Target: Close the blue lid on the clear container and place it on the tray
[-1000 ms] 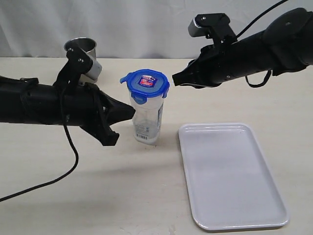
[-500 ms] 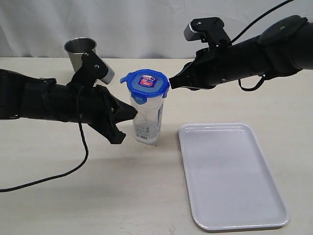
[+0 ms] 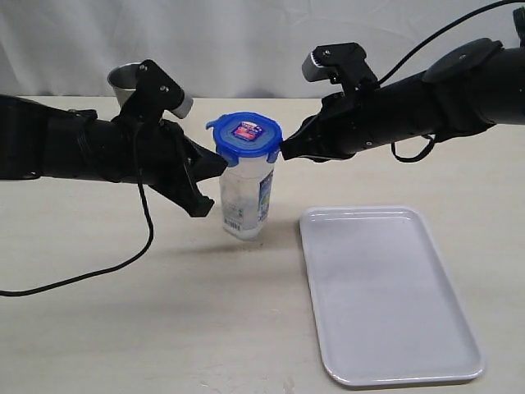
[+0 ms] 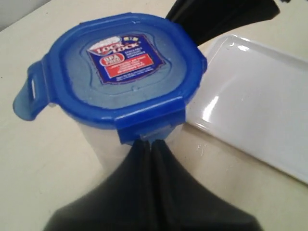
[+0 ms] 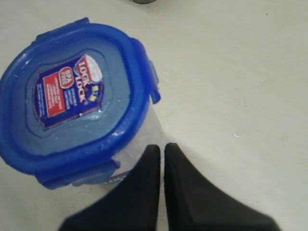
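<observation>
Probably the clear container (image 3: 244, 201) is light and slippery: hold its middle. Left fingers (image 4: 142, 166) at nine o'clock, right fingers (image 5: 149, 168) at three, both pinched together.

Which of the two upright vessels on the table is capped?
The clear container, topped by the blue lid. The steel cup farther back, partly hidden, has an open mouth and no lid.
</observation>
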`<state>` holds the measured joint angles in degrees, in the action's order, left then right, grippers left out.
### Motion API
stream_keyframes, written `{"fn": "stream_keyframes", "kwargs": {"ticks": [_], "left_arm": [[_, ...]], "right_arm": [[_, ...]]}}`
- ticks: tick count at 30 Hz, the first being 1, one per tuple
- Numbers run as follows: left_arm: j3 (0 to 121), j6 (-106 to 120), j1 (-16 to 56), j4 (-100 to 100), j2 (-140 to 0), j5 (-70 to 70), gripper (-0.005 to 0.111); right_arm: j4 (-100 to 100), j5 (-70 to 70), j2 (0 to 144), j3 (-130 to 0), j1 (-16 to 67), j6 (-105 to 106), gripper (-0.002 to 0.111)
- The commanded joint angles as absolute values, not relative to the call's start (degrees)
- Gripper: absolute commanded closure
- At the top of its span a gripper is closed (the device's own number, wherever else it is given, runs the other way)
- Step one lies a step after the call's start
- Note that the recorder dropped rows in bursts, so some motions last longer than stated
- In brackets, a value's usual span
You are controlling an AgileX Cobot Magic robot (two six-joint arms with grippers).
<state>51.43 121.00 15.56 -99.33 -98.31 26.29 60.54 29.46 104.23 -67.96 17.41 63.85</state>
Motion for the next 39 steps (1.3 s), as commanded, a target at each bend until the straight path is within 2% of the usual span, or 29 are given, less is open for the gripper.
{"fn": "stream_keyframes", "kwargs": {"ticks": [1,15,22,25,29,39], "left_arm": [[50.7,122.6,15.7,-99.9,-98.5,25.5,0.107],[50.4,122.8,15.7,-99.9,-98.5,23.0,0.107],[48.3,122.7,15.4,-99.1,-98.5,23.8,0.107],[44.5,122.7,12.4,-97.5,-98.5,23.8,0.107],[40.9,122.7,7.2,-95.5,-98.5,30.1,0.107],[40.8,122.7,6.6,-93.1,-98.5,42.2,0.106]], "right_arm": [[64.9,30.5,104.3,-67.9,17.5,68.2,0.104],[64.3,41.9,103.0,-67.9,17.5,65.1,0.104],[52.5,41.7,98.6,-67.9,17.5,56.9,0.104],[50.2,39.7,96.0,-67.9,17.5,54.6,0.104],[48.4,39.3,94.2,-67.9,17.5,53.0,0.104],[48.4,40.4,94.2,-67.9,17.5,52.5,0.104]]}}
